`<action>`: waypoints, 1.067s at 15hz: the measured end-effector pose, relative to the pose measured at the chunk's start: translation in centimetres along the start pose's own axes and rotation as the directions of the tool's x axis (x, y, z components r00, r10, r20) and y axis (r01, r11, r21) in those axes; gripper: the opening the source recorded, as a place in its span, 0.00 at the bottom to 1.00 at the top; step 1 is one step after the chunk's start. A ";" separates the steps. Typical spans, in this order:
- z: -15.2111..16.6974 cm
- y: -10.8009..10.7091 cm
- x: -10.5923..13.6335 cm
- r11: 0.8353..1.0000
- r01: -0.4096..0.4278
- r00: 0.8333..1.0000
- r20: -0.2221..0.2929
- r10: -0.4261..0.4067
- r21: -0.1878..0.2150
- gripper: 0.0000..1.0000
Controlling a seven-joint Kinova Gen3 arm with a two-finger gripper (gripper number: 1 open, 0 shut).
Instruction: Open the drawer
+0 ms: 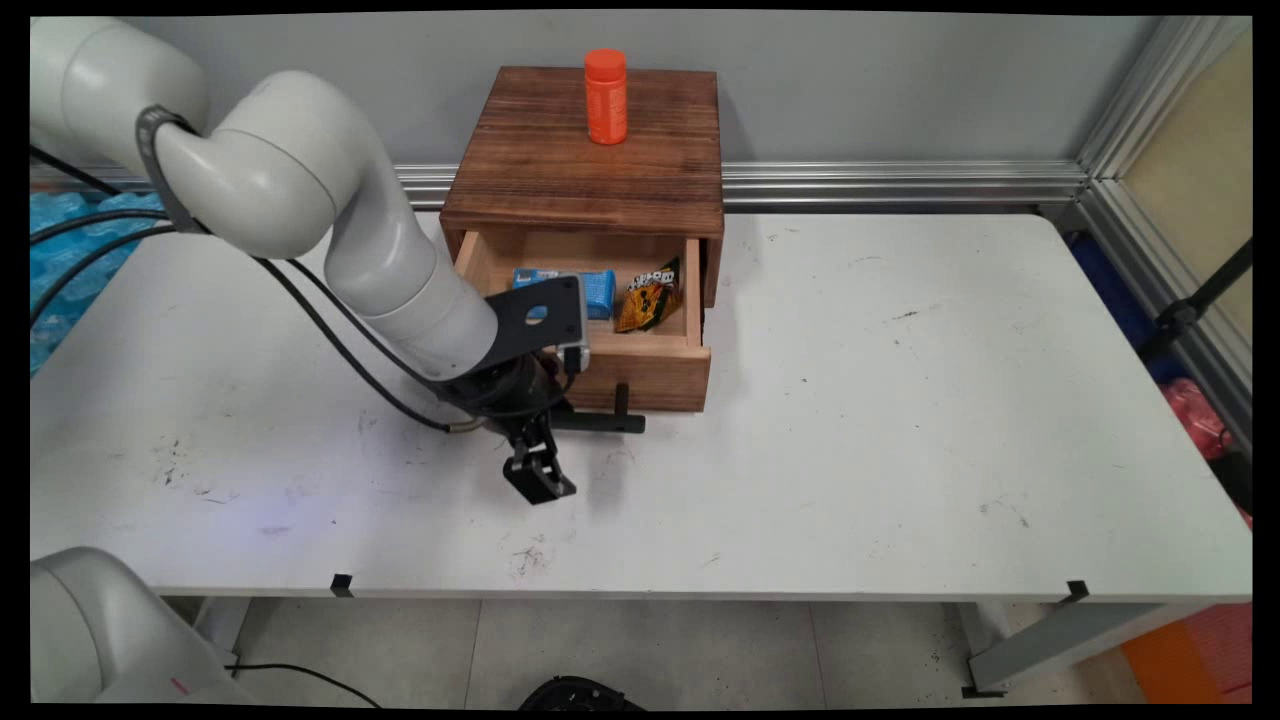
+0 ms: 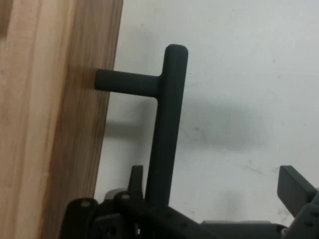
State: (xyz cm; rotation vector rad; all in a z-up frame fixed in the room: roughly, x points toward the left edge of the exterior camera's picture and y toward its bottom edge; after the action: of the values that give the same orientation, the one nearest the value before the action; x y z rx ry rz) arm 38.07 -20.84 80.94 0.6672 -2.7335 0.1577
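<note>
Wooden drawer box [image 1: 590, 150] at the far side of the white table [image 1: 900, 420], against the wall, with 1 orange bottle [image 1: 606, 96] upright on its top near the middle. The box's single drawer [image 1: 640, 365] is pulled out toward the near side and holds 2 items: a blue packet [image 1: 598, 290] to the left and a yellow-and-black snack bag [image 1: 650, 296] just beside it on the right. A black bar handle [image 1: 610, 420] projects from the drawer front on short posts. The black gripper [image 1: 548, 455] sits low over the table directly in front of the drawer, at the left part of the handle. In the hand view the handle bar [image 2: 167, 129] passes between the fingers: 1 finger [image 2: 135, 180] shows in the narrow space between bar and drawer front [image 2: 55, 119], the other [image 2: 295, 191] stands well clear on the bar's outer side. The jaws are spread apart, straddling the bar without clamping it. The pictures do not settle whether the inner finger touches the bar.
</note>
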 end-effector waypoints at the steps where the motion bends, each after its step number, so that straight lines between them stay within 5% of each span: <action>1: -0.1 0.4 0.0 1.000 0.003 1.000 0.001 -0.003 -0.006 1.00; 16: -0.6 5.2 -0.7 0.996 0.027 0.999 0.022 -0.026 -0.080 1.00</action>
State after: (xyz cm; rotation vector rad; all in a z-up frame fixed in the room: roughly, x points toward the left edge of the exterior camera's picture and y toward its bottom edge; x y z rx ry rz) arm 36.36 -15.87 81.10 0.6862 -2.7337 0.0350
